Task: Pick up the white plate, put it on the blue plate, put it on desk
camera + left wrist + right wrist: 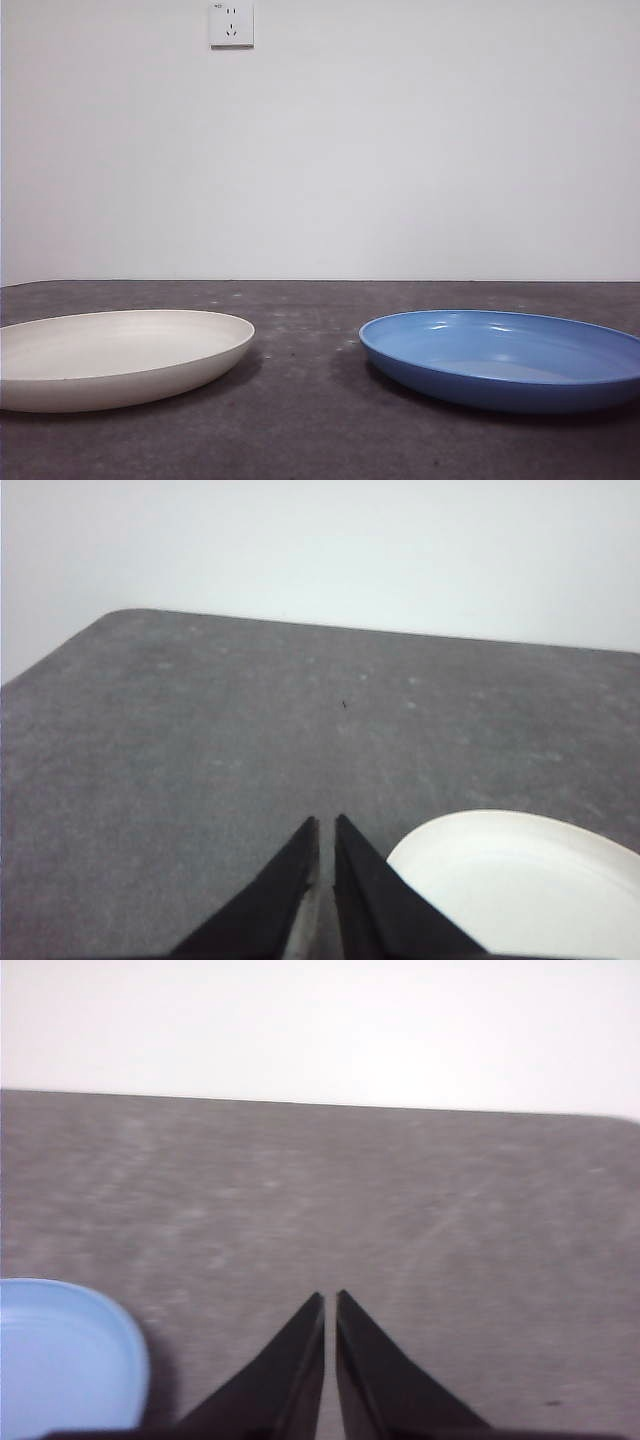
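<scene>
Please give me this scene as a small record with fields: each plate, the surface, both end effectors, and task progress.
white plate: flat on the desk, nothing on it
blue plate: flat on the desk, apart from the white plate
desk: dark grey, bears both plates
left end effector: shut, holds nothing, beside the white plate
right end effector: shut, holds nothing, near the blue plate
progress: white plate not yet lifted
</scene>
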You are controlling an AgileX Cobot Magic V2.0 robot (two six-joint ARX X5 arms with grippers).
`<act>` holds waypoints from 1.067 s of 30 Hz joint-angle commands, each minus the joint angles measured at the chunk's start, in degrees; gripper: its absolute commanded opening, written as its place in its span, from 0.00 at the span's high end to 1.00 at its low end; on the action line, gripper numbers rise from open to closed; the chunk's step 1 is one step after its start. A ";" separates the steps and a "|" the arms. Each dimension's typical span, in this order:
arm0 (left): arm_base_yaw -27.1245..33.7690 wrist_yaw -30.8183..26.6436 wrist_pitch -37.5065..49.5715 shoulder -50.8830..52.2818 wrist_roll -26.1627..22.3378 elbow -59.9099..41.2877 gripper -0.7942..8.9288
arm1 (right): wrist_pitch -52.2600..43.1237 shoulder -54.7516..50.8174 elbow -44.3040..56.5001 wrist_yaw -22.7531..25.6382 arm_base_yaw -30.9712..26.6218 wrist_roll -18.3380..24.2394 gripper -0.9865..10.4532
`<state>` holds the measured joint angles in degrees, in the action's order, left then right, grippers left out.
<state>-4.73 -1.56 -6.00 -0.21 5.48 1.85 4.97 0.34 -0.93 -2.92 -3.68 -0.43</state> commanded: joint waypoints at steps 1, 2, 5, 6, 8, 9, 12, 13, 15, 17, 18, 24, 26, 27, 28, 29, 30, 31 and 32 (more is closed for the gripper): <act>-0.07 -0.13 1.33 0.02 1.03 -1.16 0.90 | -0.22 -0.13 0.28 -1.77 0.17 -5.86 0.90; -0.07 -0.11 1.33 0.02 1.60 -1.16 0.90 | -0.22 -0.13 0.28 -2.08 0.17 -6.86 0.90; -0.11 0.26 0.79 -0.11 2.97 -0.87 0.90 | -0.24 -0.13 0.11 -3.91 0.20 -10.03 0.90; -0.20 0.48 0.44 -0.28 3.87 -0.50 0.90 | -0.26 -0.13 -0.07 -4.61 0.20 -11.43 0.90; -0.55 0.96 0.42 -1.14 5.62 0.70 0.90 | -0.24 -0.07 -0.83 -5.05 0.35 -15.52 0.90; -0.74 0.96 0.50 -1.66 6.12 1.36 0.90 | -0.24 -0.07 -1.31 -5.01 0.52 -17.03 0.90; -1.31 0.92 1.01 -4.02 6.97 4.09 0.90 | -0.26 0.07 -3.56 -4.50 1.27 -20.31 0.90; -1.44 0.90 1.16 -4.90 7.56 5.05 0.90 | -0.24 0.33 -4.37 -4.50 1.49 -20.74 0.90; -1.66 0.90 1.70 -7.23 9.35 7.21 0.90 | 0.35 1.38 -6.58 -4.52 2.05 -22.14 0.90; -1.92 0.90 1.66 -9.73 10.58 9.86 0.90 | 1.86 3.06 -9.40 -4.57 2.58 -23.39 0.90; -2.05 0.92 1.66 -10.82 10.80 11.13 0.90 | 2.51 3.89 -10.69 -4.55 2.82 -23.63 0.90; -2.97 2.89 -0.26 -18.75 10.69 21.27 0.90 | 7.32 11.10 -20.35 -7.74 4.33 -23.56 0.90; -3.13 5.01 -2.27 -21.70 10.67 25.29 0.90 | 10.14 13.94 -24.04 -10.58 4.68 -23.30 0.90; -3.23 6.27 -3.56 -23.21 10.58 27.47 0.90 | 11.63 15.45 -25.99 -12.02 4.92 -22.95 0.90; -3.34 7.76 -4.85 -24.83 10.36 29.68 0.90 | 13.20 16.98 -28.00 -13.18 5.22 -22.62 0.90; -3.45 9.03 -6.08 -26.38 10.16 31.78 0.90 | 14.49 18.58 -29.99 -14.12 5.57 -21.94 0.90; -3.56 9.79 -6.95 -27.63 9.97 33.51 0.90 | 15.41 19.78 -31.54 -14.73 5.95 -21.27 0.90; -3.67 10.64 -7.78 -28.92 9.68 35.26 0.90 | 16.24 20.98 -33.11 -15.19 6.32 -20.46 0.90; -3.78 11.98 -8.70 -30.53 9.42 37.40 0.90 | 17.11 22.60 -35.15 -15.67 6.93 -19.37 0.90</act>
<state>-8.34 9.37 -14.59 -29.54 15.75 37.12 22.04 21.82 -34.11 -18.17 2.79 -21.87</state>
